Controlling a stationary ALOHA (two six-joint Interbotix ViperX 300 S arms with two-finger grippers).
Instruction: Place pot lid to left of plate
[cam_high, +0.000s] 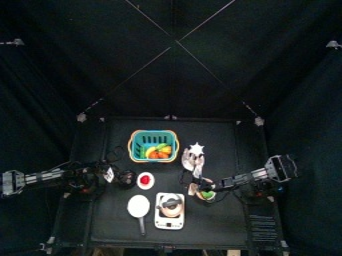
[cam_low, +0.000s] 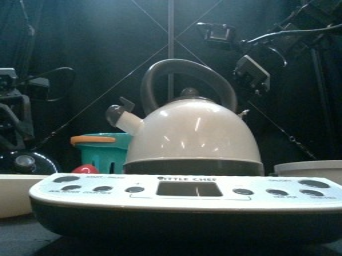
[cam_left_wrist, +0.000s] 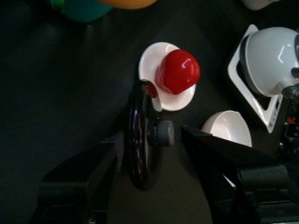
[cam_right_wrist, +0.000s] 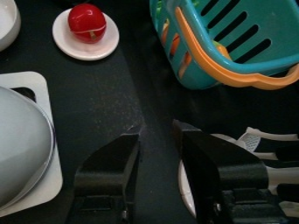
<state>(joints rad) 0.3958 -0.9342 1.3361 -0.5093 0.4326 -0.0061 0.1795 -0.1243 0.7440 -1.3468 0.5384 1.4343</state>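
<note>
Pot lid (cam_left_wrist: 173, 74), dark with a black knob, is on edge between the left gripper's jaws, knob to one side. That gripper's jaws stand wide apart with the lid between them, and I cannot tell whether they touch it. In my judgement the arm is lining up for a grasp, jaws spread to straddle the knob.

Beyond the lid, off to one side of the same gripper, sit the white pan and the toy kettle (cam_left_wrist: 275, 58) on its white base. Seen from above, the plate is between the pan (cam_high: 138, 206) and the green basket (cam_high: 155, 147).

The right gripper (cam_right_wrist: 156, 144) hangs beside the kettle with the basket (cam_right_wrist: 233, 44) ahead of it, jaws a little apart around nothing, apparently parked clear of the lid's path.
</note>
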